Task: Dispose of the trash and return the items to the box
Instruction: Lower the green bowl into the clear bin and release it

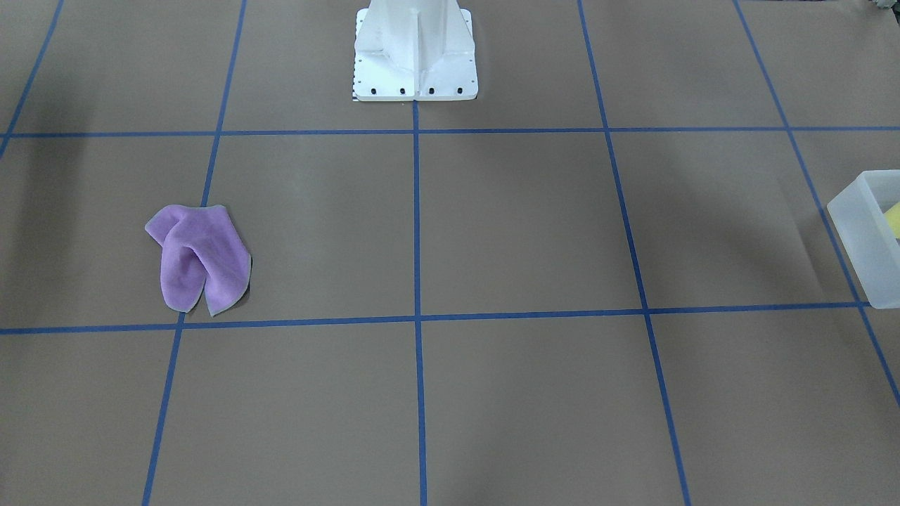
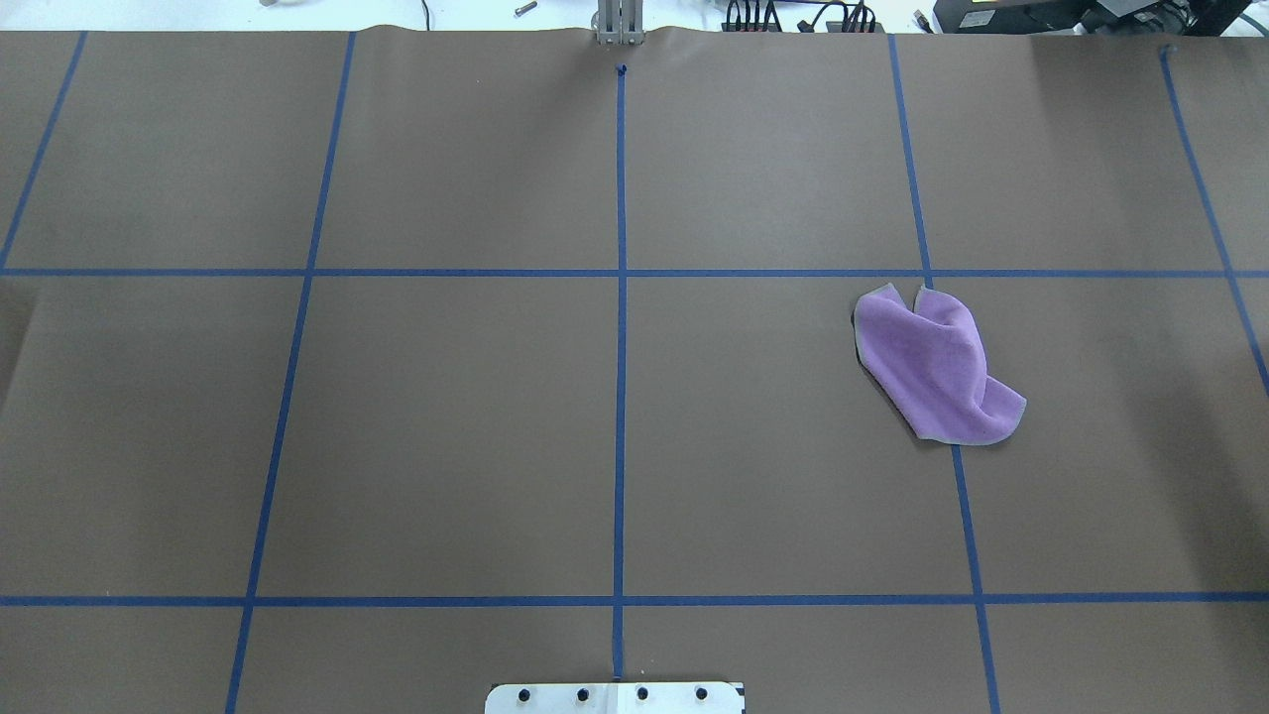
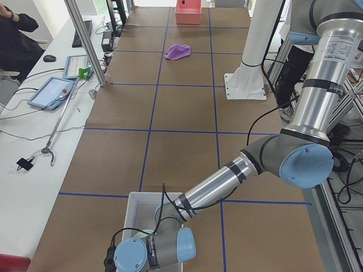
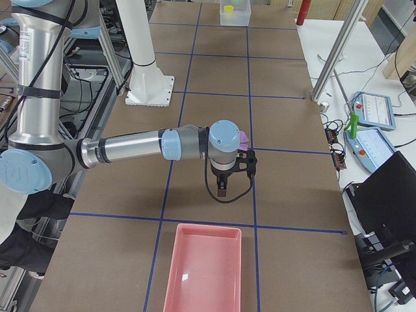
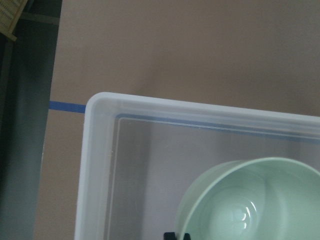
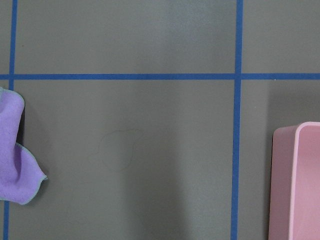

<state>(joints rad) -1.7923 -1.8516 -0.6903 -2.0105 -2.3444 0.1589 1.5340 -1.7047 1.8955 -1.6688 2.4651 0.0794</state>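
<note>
A purple cloth (image 2: 937, 367) lies crumpled on the brown table, on the robot's right; it also shows in the front view (image 1: 200, 256) and at the left edge of the right wrist view (image 6: 12, 150). My right gripper (image 4: 223, 190) hangs above the table between the cloth and a pink tray (image 4: 205, 266); I cannot tell if it is open. My left gripper (image 5: 177, 236) hangs over a clear plastic box (image 5: 97, 165), holding a pale green bowl (image 5: 240, 200) by its rim. Only its dark tips show at the bowl's rim, closed on it.
The clear box (image 1: 861, 232) sits at the table's end on the robot's left, with something yellow (image 1: 894, 218) inside. The pink tray (image 6: 295, 185) sits at the opposite end. The white robot base (image 1: 415, 53) stands at the middle of the robot's side. Blue tape lines grid the table.
</note>
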